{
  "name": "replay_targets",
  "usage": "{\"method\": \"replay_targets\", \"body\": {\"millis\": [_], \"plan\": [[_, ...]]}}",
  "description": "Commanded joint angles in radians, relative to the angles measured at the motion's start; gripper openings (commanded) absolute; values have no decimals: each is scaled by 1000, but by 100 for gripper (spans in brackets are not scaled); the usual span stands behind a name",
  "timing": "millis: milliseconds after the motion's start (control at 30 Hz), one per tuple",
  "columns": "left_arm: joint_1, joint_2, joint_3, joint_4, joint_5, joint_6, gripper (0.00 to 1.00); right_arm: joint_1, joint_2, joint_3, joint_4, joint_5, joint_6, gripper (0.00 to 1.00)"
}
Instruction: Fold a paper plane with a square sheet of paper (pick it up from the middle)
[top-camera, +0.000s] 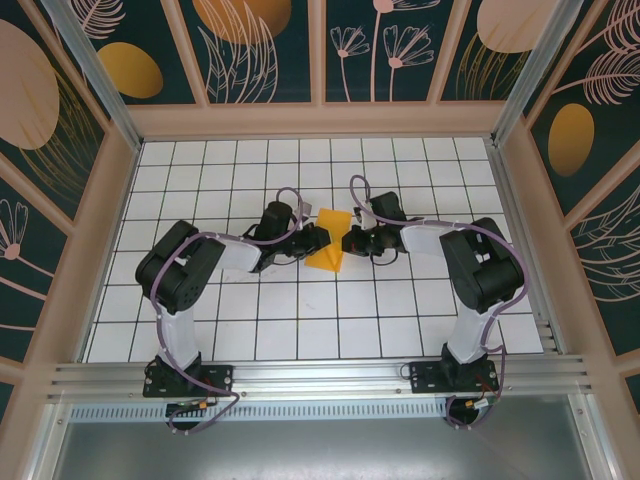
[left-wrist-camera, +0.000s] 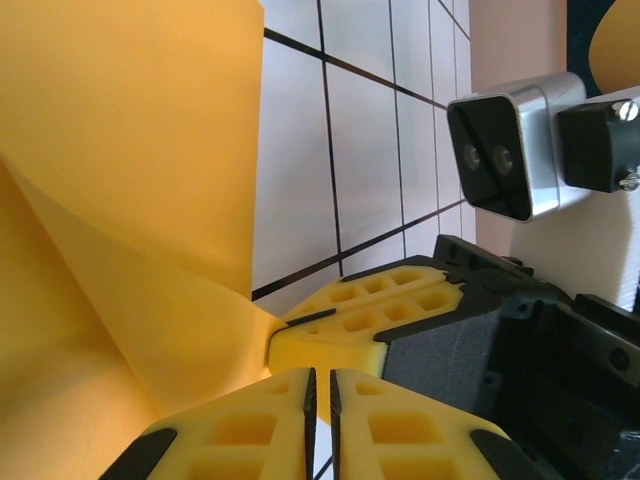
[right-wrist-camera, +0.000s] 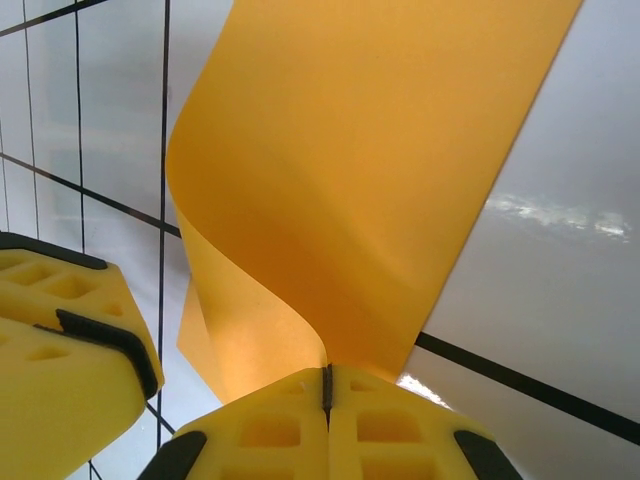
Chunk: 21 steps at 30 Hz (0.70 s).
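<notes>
White tiled worktop (top-camera: 200, 310). Orange square sheet of paper (top-camera: 327, 252) sits curled between both claws. Right claw (right-wrist-camera: 327, 392) is pinched closed on the sheet's edge. Left claw (left-wrist-camera: 320, 388) has fingers slightly apart just beside the sheet; it isn't gripping it.

Matt paper sheet (right-wrist-camera: 360, 180); glossy floor tiles (right-wrist-camera: 560, 270)

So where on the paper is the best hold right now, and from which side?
The raised edge of the paper, pinched from the side, low over the tiles. It curls up off them, so that edge stands free for a thin pinch; the right gripper is shut on it, and the left gripper is slightly open beside the sheet.
</notes>
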Motion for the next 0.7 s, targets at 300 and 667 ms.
{"method": "replay_targets", "body": {"millis": [300, 667], "plan": [[-13, 31, 30, -8, 20, 7, 16, -11, 38, 50, -31, 32, -42, 6], [-22, 54, 52, -32, 22, 19, 16, -17, 55, 60, -32, 53, -51, 6]]}}
